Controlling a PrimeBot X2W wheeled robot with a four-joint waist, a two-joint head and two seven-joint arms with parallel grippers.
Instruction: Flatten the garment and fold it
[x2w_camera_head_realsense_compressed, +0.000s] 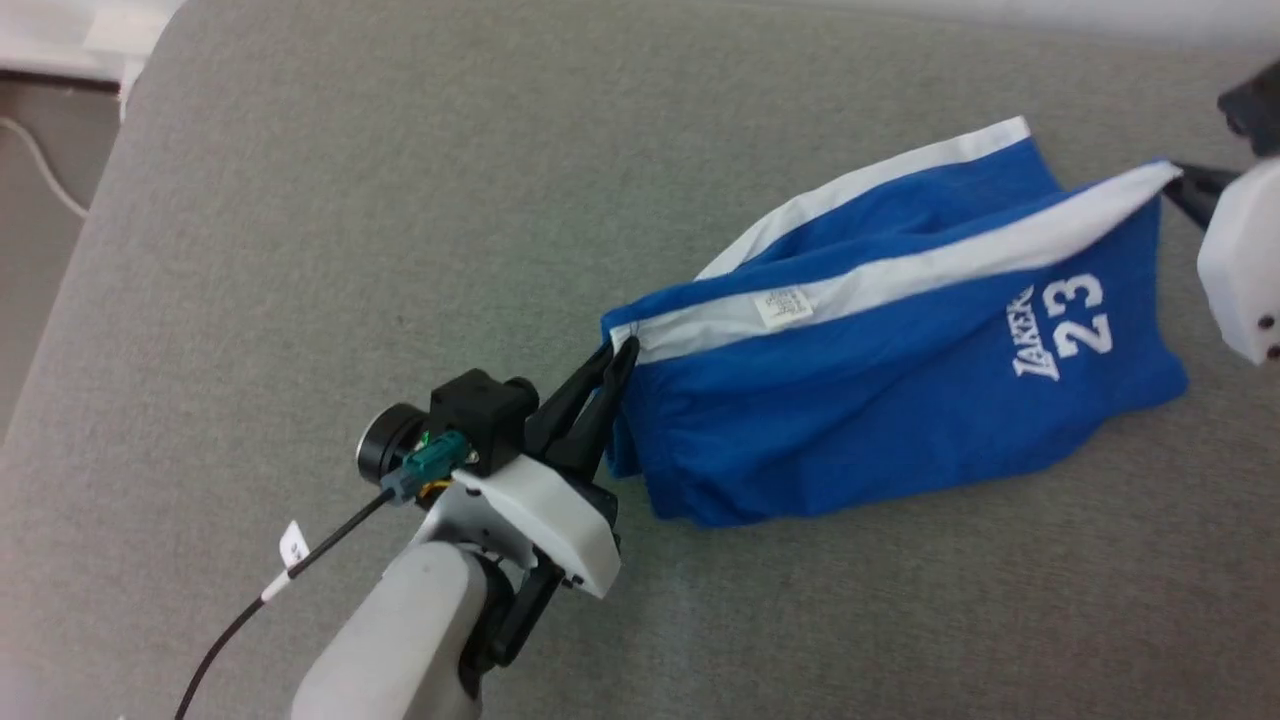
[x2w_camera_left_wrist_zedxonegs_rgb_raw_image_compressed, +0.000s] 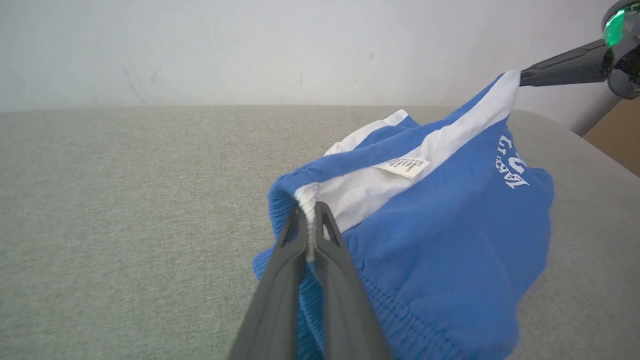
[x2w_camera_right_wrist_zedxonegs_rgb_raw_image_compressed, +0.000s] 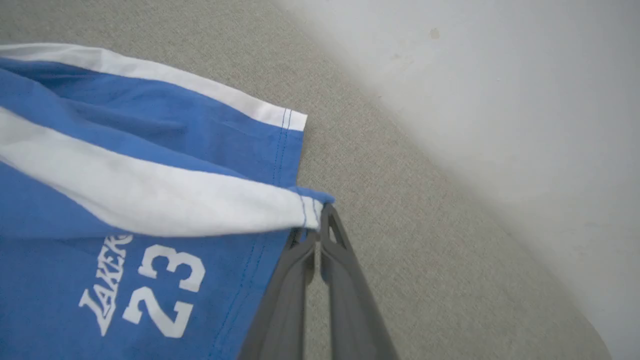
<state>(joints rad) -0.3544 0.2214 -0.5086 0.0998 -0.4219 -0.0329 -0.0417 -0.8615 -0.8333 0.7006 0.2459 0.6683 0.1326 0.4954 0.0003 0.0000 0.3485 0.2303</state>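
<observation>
At the lower left I see my left gripper (x2w_camera_head_realsense_compressed: 618, 352). Its jaws are pressed together on the waistband corner of the garment (x2w_camera_head_realsense_compressed: 880, 400), exactly where the white stripe (x2w_camera_head_realsense_compressed: 900, 275) begins. The blue shorts are stretched between my two grippers and lifted along this stripe, while their lower part rests on the grey cloth surface (x2w_camera_head_realsense_compressed: 300, 250). A small white tag (x2w_camera_head_realsense_compressed: 783, 305) sits on the stripe, closer to the left gripper. More to the right, the white print (x2w_camera_head_realsense_compressed: 1070, 330) reads "LAKERS 23". At the far right, my right gripper (x2w_camera_head_realsense_compressed: 1178, 180) pinches the hem end of the same stripe with closed jaws.
</observation>
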